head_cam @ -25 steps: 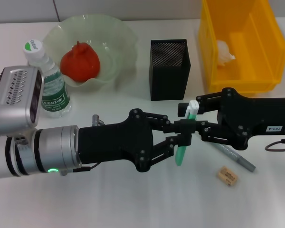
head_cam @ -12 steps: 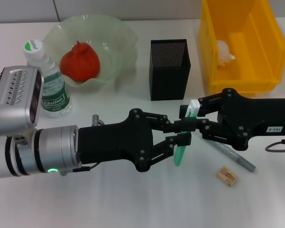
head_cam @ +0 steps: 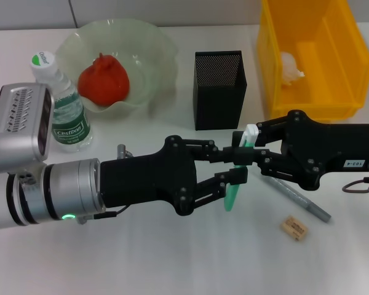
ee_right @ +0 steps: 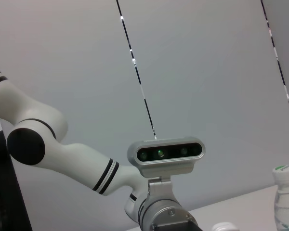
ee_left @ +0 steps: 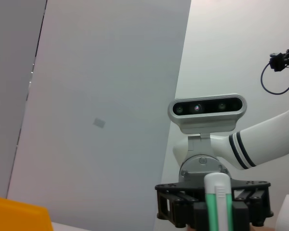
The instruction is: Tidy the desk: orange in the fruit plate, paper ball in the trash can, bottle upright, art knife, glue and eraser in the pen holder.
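Two black claws meet over the middle of the white table, facing each other. The left claw, reaching in from nine o'clock, has its fingers around a green glue stick with a white cap. The right claw, reaching in from three o'clock, is clamped on the glue stick near its cap, holding it tilted with the green end pointing down toward the table. At about four o'clock from the claws a grey art knife lies on the table, partly under the right claw, and just past it sits the small tan eraser. At twelve o'clock stands the black mesh pen holder, upright. At two o'clock is the yellow trash can, with the white paper ball inside. At ten o'clock the pale-green fruit plate holds the orange, and just beside it the bottle stands upright with its cap on.
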Robot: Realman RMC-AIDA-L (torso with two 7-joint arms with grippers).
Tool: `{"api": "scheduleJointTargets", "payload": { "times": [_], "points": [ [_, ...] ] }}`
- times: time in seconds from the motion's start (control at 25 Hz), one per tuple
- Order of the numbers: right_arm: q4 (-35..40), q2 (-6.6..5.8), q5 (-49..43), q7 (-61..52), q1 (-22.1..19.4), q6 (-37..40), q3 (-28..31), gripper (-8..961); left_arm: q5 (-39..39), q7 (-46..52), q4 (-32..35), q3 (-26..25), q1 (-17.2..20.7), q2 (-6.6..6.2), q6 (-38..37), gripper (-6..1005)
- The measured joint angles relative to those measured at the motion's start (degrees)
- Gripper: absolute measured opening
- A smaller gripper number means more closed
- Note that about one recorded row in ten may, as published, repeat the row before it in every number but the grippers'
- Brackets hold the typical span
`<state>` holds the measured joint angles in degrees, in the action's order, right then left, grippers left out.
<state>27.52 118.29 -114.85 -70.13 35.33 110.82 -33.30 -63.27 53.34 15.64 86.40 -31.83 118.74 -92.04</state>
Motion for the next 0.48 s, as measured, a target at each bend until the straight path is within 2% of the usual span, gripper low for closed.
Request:
{"api": "scheduleJointTargets", "payload": {
  "times": [0.28, 0.48],
  "points": [
    [0.02, 0.01, -0.01, 0.00, -0.14, 0.02, 0.27, 179, 0.14, -0.42, 0.00, -0.01, 0.04, -0.01, 0.71, 356],
    [0.08, 0.01, -0.01, 0.00, -0.23, 0.02, 0.27, 179, -0.09, -0.26, 0.00, -0.01, -0.16, -0.05, 0.76, 525]
  ]
}}
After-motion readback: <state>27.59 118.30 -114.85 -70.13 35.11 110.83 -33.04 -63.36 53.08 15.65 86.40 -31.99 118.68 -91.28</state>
